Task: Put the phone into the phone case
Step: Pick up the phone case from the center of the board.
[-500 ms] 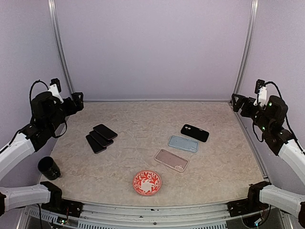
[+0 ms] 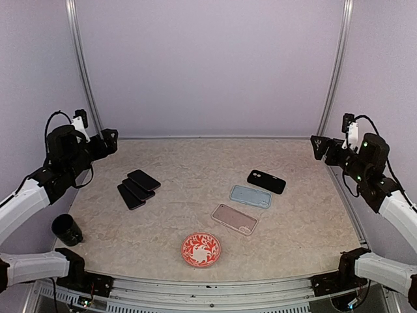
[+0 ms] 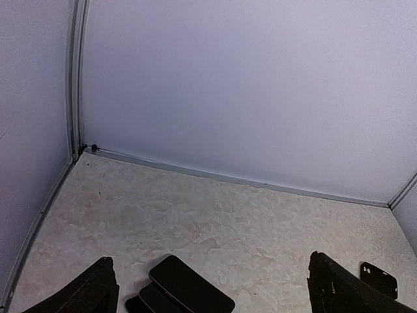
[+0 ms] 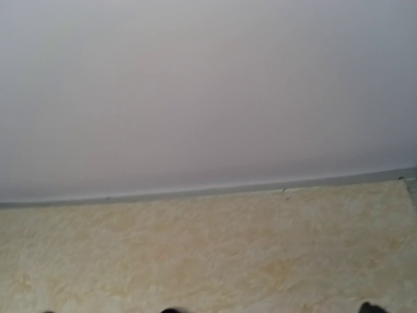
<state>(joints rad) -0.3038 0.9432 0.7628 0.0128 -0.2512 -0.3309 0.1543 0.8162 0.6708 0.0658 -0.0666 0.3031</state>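
The 3 black slab phones lie fanned and overlapping at left-centre of the top view, on the beige marbled surface. In the left wrist view the bottom edge of the frame cuts off their lower parts. Right of centre lie the black phone case, the pale blue phone case and the clear pink-tinted phone case, close together and well apart from the phones. Whether the lower 2 cases hold anything is hard to make out.

The left fingers sit spread wide in the bottom corners of their own view, released. The right fingers hang at the right edge of the top view. Their own view is blurred and shows only dark tips at the bottom edge, but they are open.

A red patterned round plate sits at bottom centre, and a black cup at lower left.
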